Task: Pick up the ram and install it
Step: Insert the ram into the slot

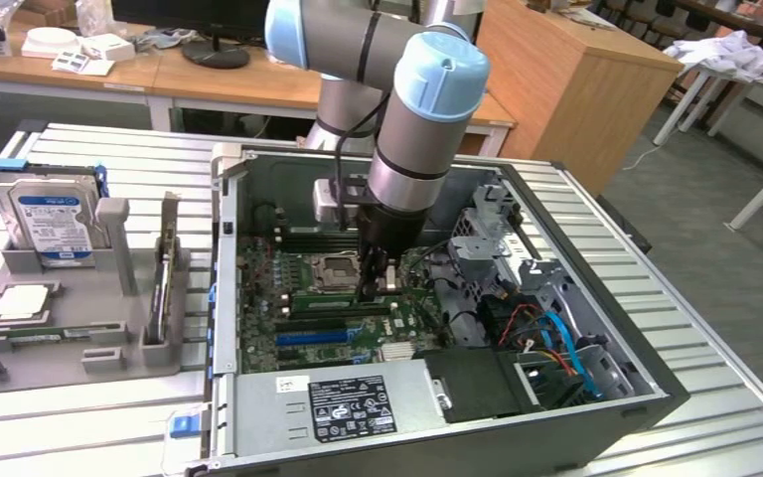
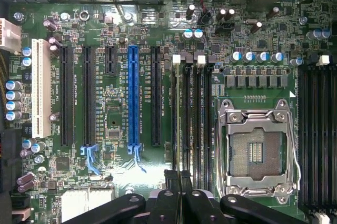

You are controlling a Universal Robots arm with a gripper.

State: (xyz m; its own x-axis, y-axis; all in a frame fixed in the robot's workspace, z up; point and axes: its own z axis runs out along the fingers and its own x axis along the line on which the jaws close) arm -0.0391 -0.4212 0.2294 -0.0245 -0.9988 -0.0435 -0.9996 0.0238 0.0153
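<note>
ram (image 2: 179,124): thin strip seen edge-on, lying along the memory slot furthest from the CPU socket (image 2: 258,148) in the bank just beside it. Cannot tell if it is seated or hovering just above the slot.

gripper (image 2: 180,182): jaws closed, apparently pinching the ram at the end of the stick away from the white clips (image 2: 178,59). The contact itself is hard to make out.

The other slots of that bank (image 2: 201,119) sit between the ram and the socket and look empty. The blue slot (image 2: 133,98) is further from the socket, beyond the ram. A second slot bank (image 2: 316,129) is on the socket's opposite side.

Step judged: insertion into the slot.

To do it well:
- keep the stick parallel to the slot and upright, edge over the groove
- match the notch to the slot key; notch not visible here
- clips should stand open before pressing
- push straight down. The grip is off-centre, so one end may dip first, so watch for tilt
- avoid side drift into the neighbouring slot or the capacitors (image 2: 255,56) near the clips

The arm reaches down inside the open case (image 1: 488,447).
</note>
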